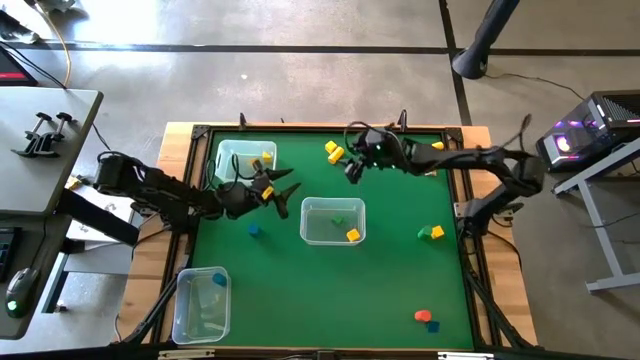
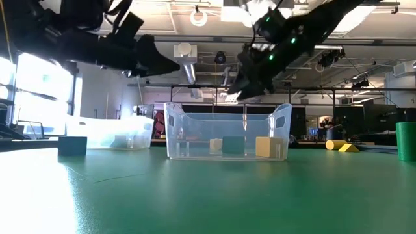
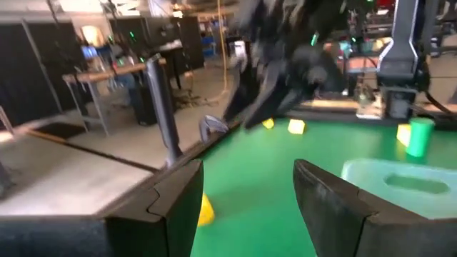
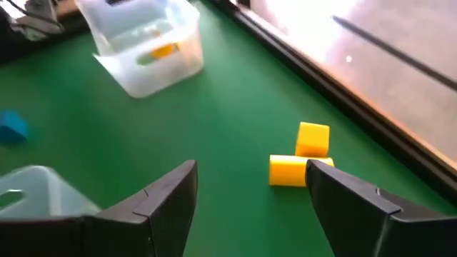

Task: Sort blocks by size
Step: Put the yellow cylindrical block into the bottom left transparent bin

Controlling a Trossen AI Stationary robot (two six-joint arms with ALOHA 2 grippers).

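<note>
Two yellow blocks (image 4: 288,170) lie together on the green table (image 1: 390,280) near its far edge. My right gripper (image 4: 250,193) hangs open above the table just short of them; nothing is between its fingers. My left gripper (image 1: 288,192) stands open and level between the far-left bin (image 1: 245,160) and the centre bin (image 1: 333,220). It holds nothing. A yellow block (image 3: 206,210) shows partly behind one of its fingers. A blue block (image 1: 254,230) lies on the table near it. The centre bin holds a green and a yellow block (image 1: 353,235).
A third clear bin (image 1: 200,303) with a blue block stands at the near left corner. A green and a yellow block (image 1: 430,232) lie at the right, an orange and a blue one (image 1: 425,318) near the front right. A raised black rim (image 4: 335,93) runs along the far edge.
</note>
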